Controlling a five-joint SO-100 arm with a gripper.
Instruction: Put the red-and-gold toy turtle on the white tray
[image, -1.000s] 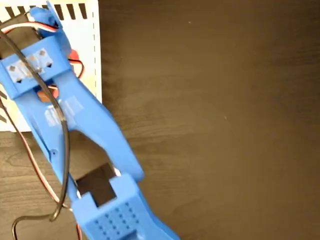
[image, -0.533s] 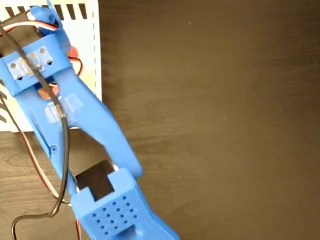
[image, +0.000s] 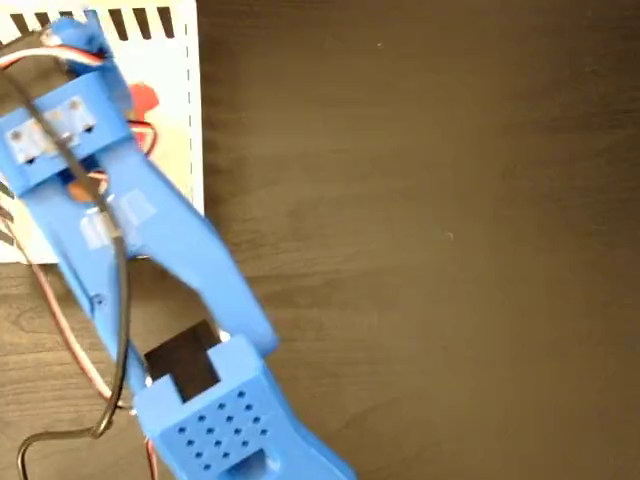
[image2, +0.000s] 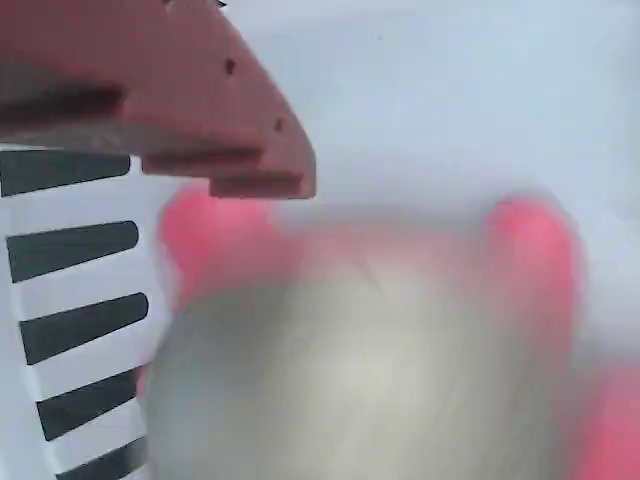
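Red-and-gold toy turtle (image2: 360, 370) sits just below the gripper (image2: 215, 150) over the white tray (image2: 450, 90), looking small, light and squashy, its glossy shell likely slippery, best pinched across the sides; gripper's spread unclear

- Arm (image: 150, 240) seen in the fixed view: bright blue plastic links, smooth-faced, running from 11 o'clock to 6 o'clock.
- Lower housing (image: 225, 435): grid of small round holes, one slot below it; a dark rectangular opening at its 11 o'clock.
- Upper block (image: 55, 130): pale silvery patches noted.
- Black cable (image: 120, 330) and red-and-white wires (image: 70, 330) strung along the arm's edge.
- Finger (image2: 190, 110) in the wrist view: reddish-brown, wedge-shaped, small dark holes.
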